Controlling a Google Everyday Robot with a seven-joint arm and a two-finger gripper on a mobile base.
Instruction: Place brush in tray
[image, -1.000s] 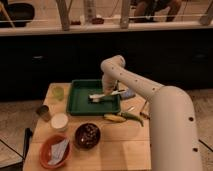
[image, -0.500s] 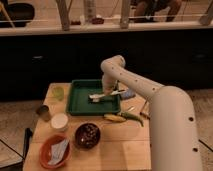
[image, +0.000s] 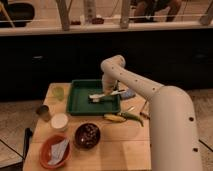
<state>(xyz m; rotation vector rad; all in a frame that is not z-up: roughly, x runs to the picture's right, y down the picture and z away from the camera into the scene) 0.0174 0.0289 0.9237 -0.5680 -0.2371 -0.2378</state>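
Brush (image: 102, 95) lies over the right part of the tray (image: 80, 102), head inside, handle poking past the right rim. To finish well: let it settle flat w/ the whole thing inside the rim, then lift straight up w/o dragging it. Gripper (image: 107, 91) sits right above the brush; can't tell if it's open or gripping

light: dim, warm, brighter on far floor | shadows: soft | focus: blurry | end effector (image: 107, 92): over tray (image: 75, 103)
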